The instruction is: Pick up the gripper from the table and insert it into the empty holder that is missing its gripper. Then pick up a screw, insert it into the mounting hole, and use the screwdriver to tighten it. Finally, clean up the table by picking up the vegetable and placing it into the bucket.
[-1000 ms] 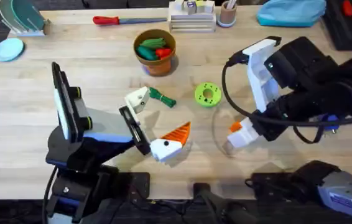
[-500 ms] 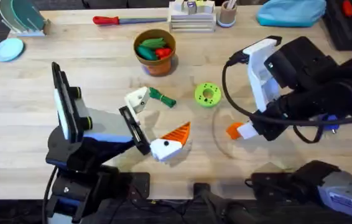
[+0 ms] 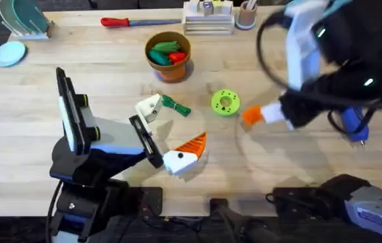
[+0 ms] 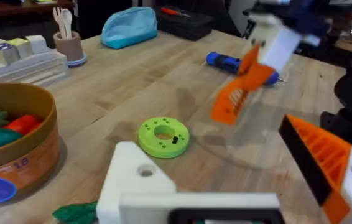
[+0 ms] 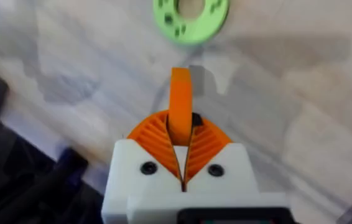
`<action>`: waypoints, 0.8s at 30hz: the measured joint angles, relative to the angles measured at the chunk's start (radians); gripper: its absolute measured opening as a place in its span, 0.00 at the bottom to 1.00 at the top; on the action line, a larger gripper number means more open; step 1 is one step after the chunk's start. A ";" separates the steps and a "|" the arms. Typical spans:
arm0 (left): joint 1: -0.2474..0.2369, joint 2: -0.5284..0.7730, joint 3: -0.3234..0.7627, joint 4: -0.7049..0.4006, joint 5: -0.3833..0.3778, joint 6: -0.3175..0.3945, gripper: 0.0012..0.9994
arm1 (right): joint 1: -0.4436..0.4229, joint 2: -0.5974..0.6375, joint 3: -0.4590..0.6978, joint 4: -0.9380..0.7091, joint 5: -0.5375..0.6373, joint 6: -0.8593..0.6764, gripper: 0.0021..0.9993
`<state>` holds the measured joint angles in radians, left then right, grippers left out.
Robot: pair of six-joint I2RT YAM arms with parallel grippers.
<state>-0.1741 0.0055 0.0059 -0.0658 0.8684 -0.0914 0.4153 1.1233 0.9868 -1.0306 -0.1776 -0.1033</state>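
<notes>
On the desk (image 3: 29, 135) in the overhead view, the left hand (image 3: 167, 135) lies low near the front middle, fingers apart: one finger carries an orange pad (image 3: 192, 143), the other is the bare white holder (image 3: 149, 108). The vegetable (image 3: 176, 106) lies just beside the holder, touching or nearly so. The bucket (image 3: 169, 57) stands behind them with toy vegetables inside. A green disc (image 3: 225, 102) lies right of the vegetable. The right hand (image 3: 262, 116) hangs right of the disc, clamped on the gripper (image 3: 250, 116). The screwdriver (image 3: 353, 125) lies at the right, partly under the right arm. A red tool (image 3: 133, 21) lies along the far edge.

Left wrist: holder (image 4: 140, 177) and padded finger (image 4: 322, 158) stand apart at the near edge, the disc (image 4: 163, 135) between and beyond them. The gripper (image 4: 241, 87) hangs in the air above the desk, held by the blurred right hand. Bucket (image 4: 20, 155) at the side, vegetable (image 4: 76, 213) by the holder, screwdriver (image 4: 229, 62) far back.

Right wrist: the right hand's (image 5: 181, 146) orange pads are closed on the gripper (image 5: 180, 106), which sticks out upright between them above the desk; the disc (image 5: 190, 17) lies beyond.
</notes>
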 joint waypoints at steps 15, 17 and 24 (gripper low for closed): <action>0.000 0.000 0.000 0.000 0.000 0.000 0.99 | -0.284 0.046 -0.091 0.683 -0.517 0.206 0.01; 0.000 0.000 0.000 0.000 0.000 0.000 0.99 | -0.287 0.101 -0.129 0.717 -0.608 0.280 0.01; 0.000 0.000 0.000 0.000 0.000 0.000 0.99 | -0.231 0.284 -0.152 0.744 -0.892 0.416 0.01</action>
<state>-0.1741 0.0052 0.0059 -0.0658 0.8684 -0.0914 0.1844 1.4076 0.8345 -0.2867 -1.0697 0.3132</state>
